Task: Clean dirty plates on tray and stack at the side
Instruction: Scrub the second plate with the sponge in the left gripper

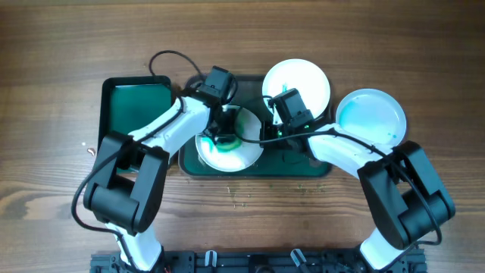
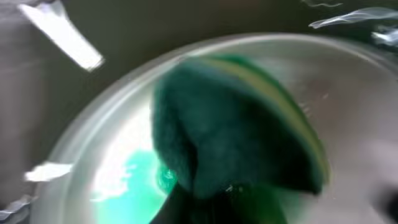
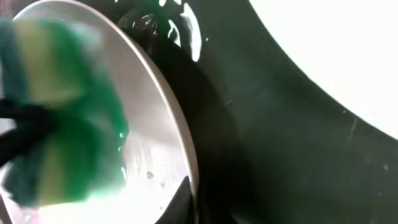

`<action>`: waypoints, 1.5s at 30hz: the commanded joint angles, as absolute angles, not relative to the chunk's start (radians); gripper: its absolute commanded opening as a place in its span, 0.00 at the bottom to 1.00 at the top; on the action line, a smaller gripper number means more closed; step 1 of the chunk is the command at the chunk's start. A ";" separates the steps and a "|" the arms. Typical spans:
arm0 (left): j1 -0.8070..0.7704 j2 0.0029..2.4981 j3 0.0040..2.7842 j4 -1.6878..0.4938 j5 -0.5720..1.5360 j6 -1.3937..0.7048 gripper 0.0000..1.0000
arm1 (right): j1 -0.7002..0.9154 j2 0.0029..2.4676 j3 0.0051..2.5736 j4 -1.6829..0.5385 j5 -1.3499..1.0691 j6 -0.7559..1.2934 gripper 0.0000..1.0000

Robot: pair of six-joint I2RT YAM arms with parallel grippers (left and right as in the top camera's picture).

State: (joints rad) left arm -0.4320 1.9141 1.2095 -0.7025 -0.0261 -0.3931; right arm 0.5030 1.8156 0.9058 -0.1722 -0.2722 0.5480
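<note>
The dark tray (image 1: 303, 165) lies mid-table. A white plate (image 1: 236, 154) with a green smear sits in its left part. My left gripper (image 1: 222, 133) is shut on a green-and-yellow sponge (image 2: 236, 124) and presses it on that plate (image 2: 93, 143), next to the smear (image 2: 127, 180). My right gripper (image 1: 274, 133) is shut on the plate's right rim (image 3: 163, 106); a dark finger shows at the rim (image 3: 189, 199). A second plate (image 1: 297, 82) with a green mark lies at the tray's back edge. A bluish plate (image 1: 371, 115) rests on the table to the right.
A smaller bright green tray (image 1: 136, 106) stands to the left of the dark tray, with nothing on it. Black cables run over the back of the trays. Small crumbs lie on the wooden table in front of the dark tray.
</note>
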 commanded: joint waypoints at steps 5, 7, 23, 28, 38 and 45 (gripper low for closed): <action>-0.411 1.944 1.176 -0.912 -0.195 -0.501 0.04 | 0.503 1.837 0.912 -0.177 -0.278 0.538 0.04; -0.411 1.944 1.176 -0.878 0.140 -0.280 0.04 | 0.503 1.837 0.912 -0.177 -0.279 0.538 0.04; -0.390 1.944 1.176 -0.491 0.146 -0.149 0.04 | 0.503 1.837 0.912 -0.189 -0.279 0.538 0.04; -0.345 1.943 1.192 -0.614 -0.290 -0.360 0.04 | 0.503 1.837 0.912 -0.188 -0.279 0.538 0.04; -0.335 1.932 1.288 -1.070 0.100 -0.344 0.04 | 0.503 1.835 0.913 -0.197 -0.287 0.539 0.04; -0.292 1.850 1.490 -1.130 0.302 -0.239 0.04 | 0.503 1.789 0.913 -0.268 -0.259 0.528 0.04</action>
